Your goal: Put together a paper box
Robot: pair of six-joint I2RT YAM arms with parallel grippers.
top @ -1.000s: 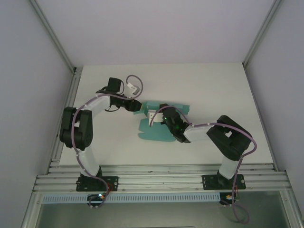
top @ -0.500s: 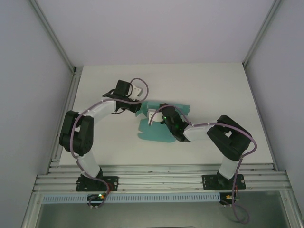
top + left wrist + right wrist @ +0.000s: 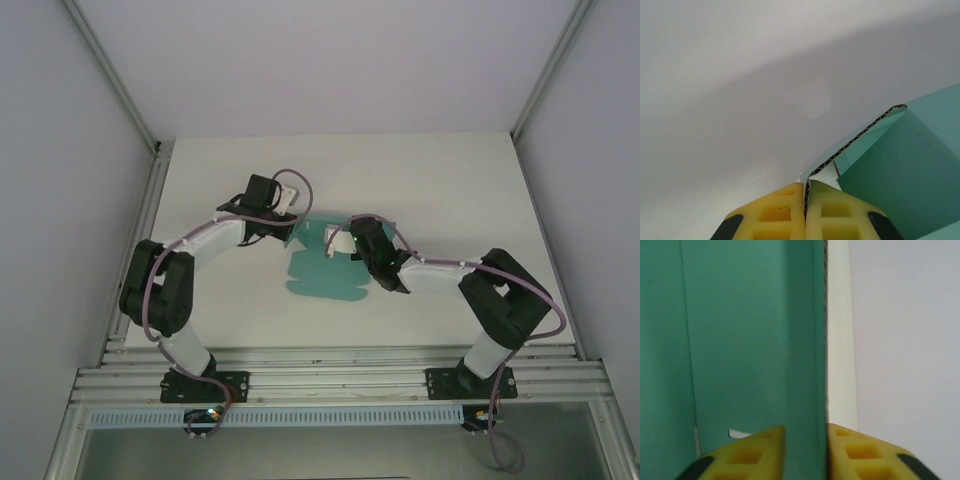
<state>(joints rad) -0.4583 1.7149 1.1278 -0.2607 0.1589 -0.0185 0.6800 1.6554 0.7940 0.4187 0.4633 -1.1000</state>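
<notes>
- The paper box (image 3: 322, 278) is a partly folded teal sheet at mid-desk (image 3: 450, 180), between the two arms. Its flat part reaches toward the near edge.
- The left gripper (image 3: 805, 192) has its jaws pinched tight on a raised corner's corrugated edge.
- The right gripper (image 3: 805, 435) has narrow jaws astride an upright panel. We cannot tell whether both pads press it.
- Its long axis seems to run left to right, slightly tilted, though the arms cover the far part. The lifted flaps point up, on the far side.
- The risks, in our judgement: uneven pulling could tear or crease the thin card off its score line, a loose right hold could let the panel spring flat, and the whole sheet could slide.
</notes>
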